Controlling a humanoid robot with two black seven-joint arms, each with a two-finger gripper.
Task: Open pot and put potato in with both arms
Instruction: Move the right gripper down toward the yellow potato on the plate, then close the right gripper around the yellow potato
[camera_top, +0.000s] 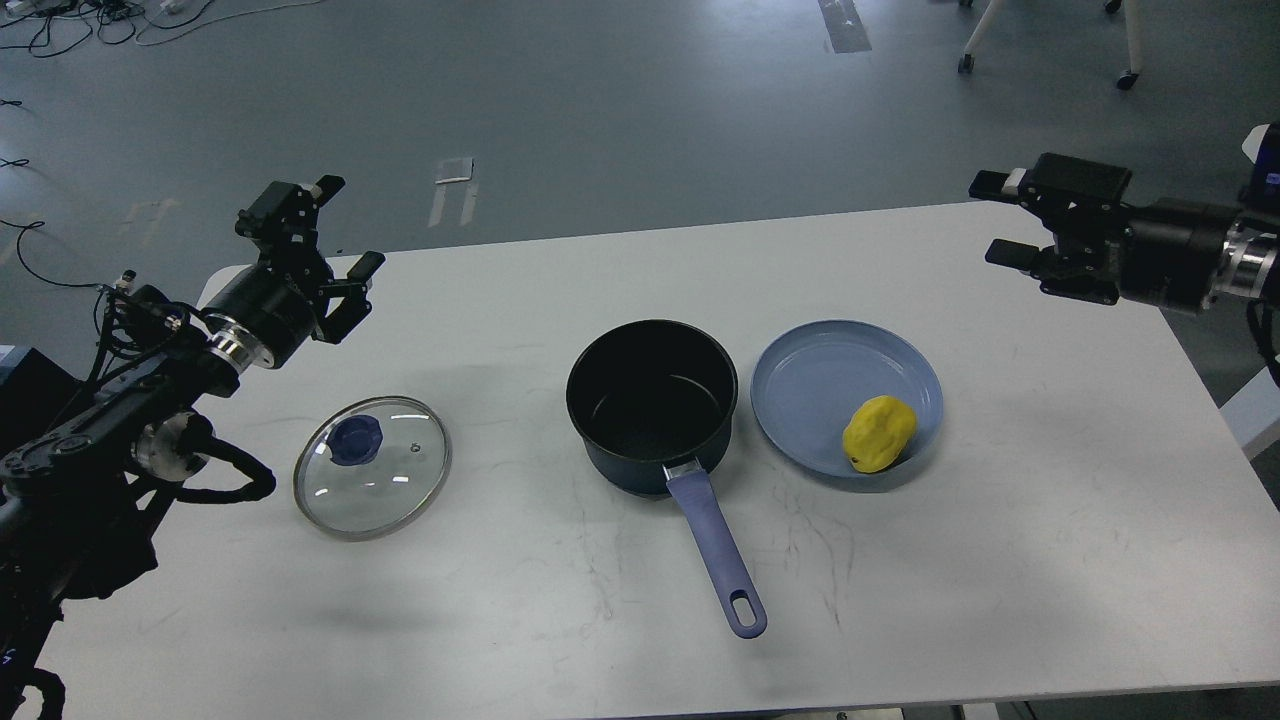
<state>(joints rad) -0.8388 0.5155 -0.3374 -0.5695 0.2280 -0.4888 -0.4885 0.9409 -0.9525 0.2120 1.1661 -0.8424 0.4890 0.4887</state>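
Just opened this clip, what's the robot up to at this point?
Nothing is being held right now. The pot stands uncovered in the middle of the table, its handle pointing toward the robot. Its glass lid lies flat on the table to the left. The potato sits on the blue plate to the right of the pot, not yet moved. The left gripper and the right gripper both hover open and empty above the far corners of the table.
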